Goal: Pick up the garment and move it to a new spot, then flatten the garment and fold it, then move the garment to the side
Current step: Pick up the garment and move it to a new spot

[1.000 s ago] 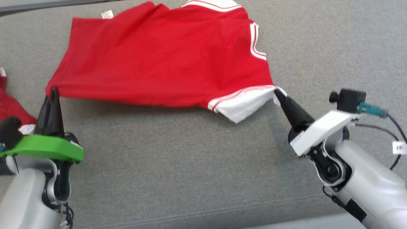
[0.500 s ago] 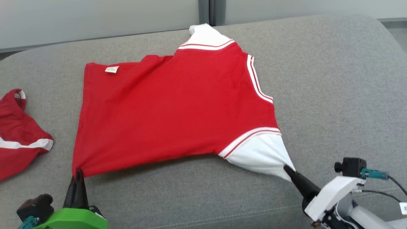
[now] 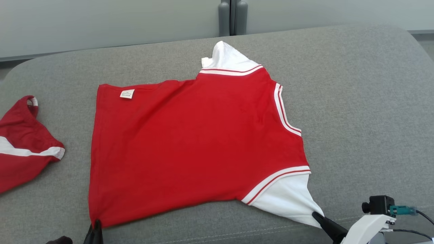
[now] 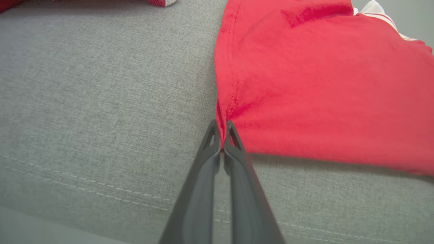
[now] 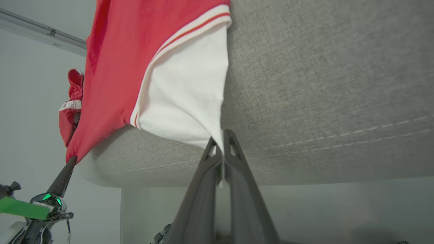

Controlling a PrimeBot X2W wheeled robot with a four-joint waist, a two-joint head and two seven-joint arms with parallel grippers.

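Head view: garment (image 3: 190,142) spread out, not yet folded.
Your left hand (image 3: 96,223) clamps its hem corner (image 3: 99,215), right hand (image 3: 316,215) its white sleeve (image 3: 284,200); folding and shifting aside remain.

the left gripper (image 3: 97,224) and right gripper (image 3: 316,215) have pulled the garment (image 3: 190,142) toward the near seam of the cushion (image 3: 356,101) — flatter now (camera shifted too).

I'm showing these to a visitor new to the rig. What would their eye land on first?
The red shirt with white sleeves, spread across the grey cushion, stands out first. Its two near corners are pinched: the left gripper is shut on the hem corner, the right gripper on a white sleeve tip. A second red garment lies at the cushion's left side.
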